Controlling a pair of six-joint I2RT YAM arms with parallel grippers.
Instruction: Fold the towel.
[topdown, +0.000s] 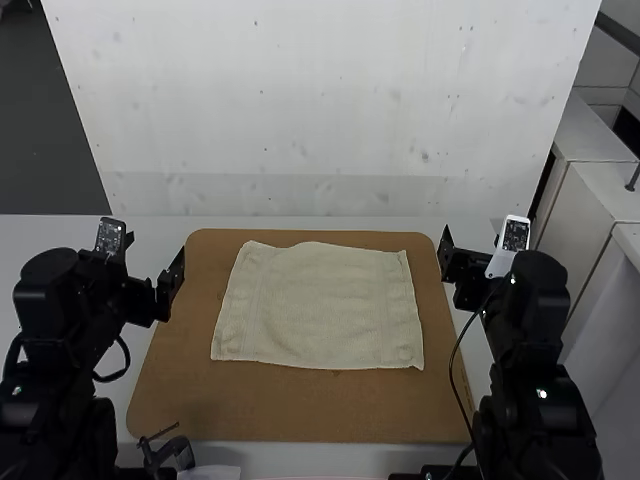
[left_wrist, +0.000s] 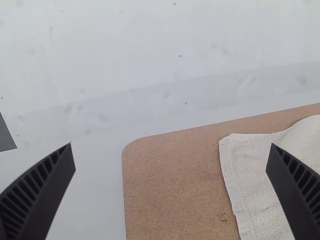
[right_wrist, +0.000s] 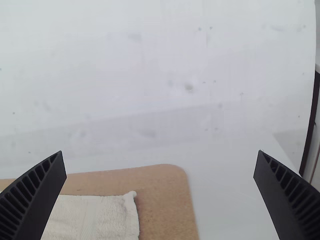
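1. The left claw (topdown: 157, 247) is wide, with its 2 black fingers well apart. In the high view, it is by the board's left side.
2. The right claw (topdown: 472, 240) is wide too, with a big gap between its 2 black fingers. In the high view, it is by the board's right side.
3. The towel (topdown: 320, 305) is between the 2 claws. It is a pale, cream towel, spread out in 1 big piece. Its far edge is a bit wavy. In the right wrist view, 1 corner has a little bump.
4. Under the towel is a brown board (topdown: 300, 412) with round corners. The towel lies closer to the board's far edge than to its near edge.
5. The board is on a white surface (topdown: 60, 232).
6. Near the board's near left corner is a small black thing (topdown: 172, 455). I cannot tell what it is.
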